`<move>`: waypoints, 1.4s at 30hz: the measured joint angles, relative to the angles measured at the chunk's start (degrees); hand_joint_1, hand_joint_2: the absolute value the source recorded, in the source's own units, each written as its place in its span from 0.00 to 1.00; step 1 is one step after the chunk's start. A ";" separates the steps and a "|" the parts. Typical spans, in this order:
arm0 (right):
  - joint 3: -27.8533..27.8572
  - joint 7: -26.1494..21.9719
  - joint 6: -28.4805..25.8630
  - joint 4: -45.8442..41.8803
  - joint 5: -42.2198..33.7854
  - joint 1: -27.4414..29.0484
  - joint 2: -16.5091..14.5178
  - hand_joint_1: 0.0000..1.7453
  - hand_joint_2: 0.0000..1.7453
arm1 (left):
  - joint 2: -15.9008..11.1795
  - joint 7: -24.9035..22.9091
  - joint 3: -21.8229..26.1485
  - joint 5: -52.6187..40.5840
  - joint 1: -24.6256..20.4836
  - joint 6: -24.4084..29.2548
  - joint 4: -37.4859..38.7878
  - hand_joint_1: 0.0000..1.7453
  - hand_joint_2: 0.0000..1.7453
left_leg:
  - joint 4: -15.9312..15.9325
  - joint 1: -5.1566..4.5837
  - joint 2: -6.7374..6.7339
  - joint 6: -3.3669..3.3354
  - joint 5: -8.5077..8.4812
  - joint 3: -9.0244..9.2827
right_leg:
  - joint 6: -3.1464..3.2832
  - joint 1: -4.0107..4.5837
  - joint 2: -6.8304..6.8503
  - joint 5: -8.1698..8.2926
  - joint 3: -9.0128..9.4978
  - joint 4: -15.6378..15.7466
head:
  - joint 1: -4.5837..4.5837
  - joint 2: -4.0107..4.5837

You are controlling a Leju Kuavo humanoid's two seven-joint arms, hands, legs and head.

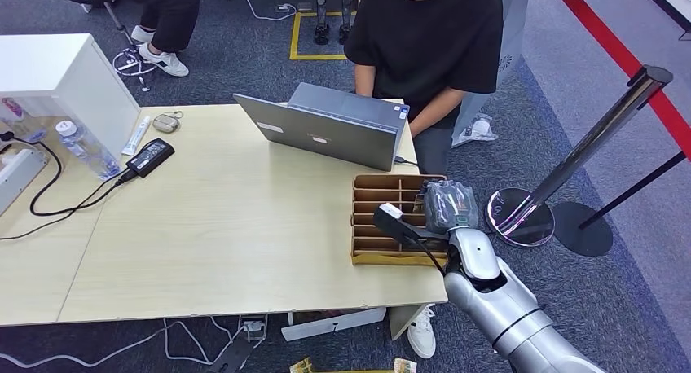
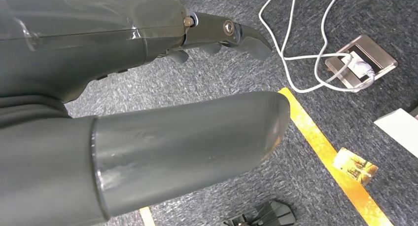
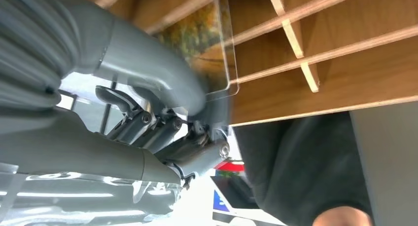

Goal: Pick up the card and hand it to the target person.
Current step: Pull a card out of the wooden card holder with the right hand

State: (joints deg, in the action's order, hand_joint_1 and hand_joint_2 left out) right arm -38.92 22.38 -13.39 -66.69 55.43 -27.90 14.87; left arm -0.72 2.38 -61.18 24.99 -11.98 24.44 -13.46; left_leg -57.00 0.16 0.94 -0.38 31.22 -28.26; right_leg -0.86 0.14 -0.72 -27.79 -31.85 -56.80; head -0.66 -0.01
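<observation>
On the pale wooden table [image 1: 228, 226] a slotted wooden organizer [image 1: 368, 247] stands, where the right hand [image 3: 162, 112] pinches a clear-sleeved card [image 3: 207, 43] with a blurred green-and-orange print, no writing legible, while the left hand [image 2: 148, 112] hangs holding nothing.

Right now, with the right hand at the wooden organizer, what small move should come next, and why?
Probably lift the right hand straight up a little. In the right wrist view its thumb and fingers pinch a clear-sleeved card that sits low among the slats of the wooden organizer. Clearing those dividers first seems wise before swinging toward the person seated just behind the laptop.
</observation>
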 joint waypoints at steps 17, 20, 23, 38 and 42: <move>0.90 1.42 0.29 -6.53 1.80 -0.28 0.87 1.00 1.00 | -0.02 0.09 0.00 -0.08 0.03 0.00 0.00 0.00 0.00 | 0.00 0.00 0.00 0.00 0.00 0.00 | 0.00 0.00 0.00 0.00 0.00 0.00 | 0.00 0.01; 1.34 1.63 0.71 -8.75 2.40 -0.29 1.11 1.00 1.00 | -0.02 0.10 0.00 -0.09 0.04 0.01 0.00 0.00 0.00 | 0.00 0.00 0.00 0.00 0.00 0.00 | 0.00 0.00 0.00 0.00 0.00 0.00 | 0.00 0.00; 1.66 1.67 0.54 -10.76 3.03 -0.27 1.27 1.00 1.00 | -0.02 0.12 0.00 -0.09 0.04 0.02 0.00 0.00 0.00 | 0.00 0.00 -0.01 0.00 0.00 0.00 | 0.00 0.00 0.00 0.00 0.00 0.00 | -0.01 0.01; 4.47 0.15 -10.78 -13.08 5.51 0.47 1.76 1.00 1.00 | -0.02 0.08 0.00 -0.32 0.13 0.02 0.00 0.00 0.00 | 0.00 0.00 -0.01 0.00 0.00 0.00 | 0.00 0.00 0.00 0.00 -0.01 0.00 | -0.01 0.00; 6.39 -0.51 -14.89 -13.01 6.25 0.28 2.25 1.00 1.00 | -0.02 -0.10 0.00 -0.85 0.12 -0.03 0.00 0.00 0.00 | -0.01 0.00 -0.01 0.00 0.00 0.00 | 0.00 0.00 0.00 0.00 0.00 0.00 | 0.00 0.01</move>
State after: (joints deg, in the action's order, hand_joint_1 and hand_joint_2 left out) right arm -32.52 21.86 -28.29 -79.69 61.68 -27.62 17.12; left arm -0.74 2.28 -61.18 24.14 -11.86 24.41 -13.46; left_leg -57.00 0.15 0.93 -0.39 31.22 -28.26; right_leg -0.86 0.14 -0.71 -27.79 -31.85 -56.80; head -0.66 0.00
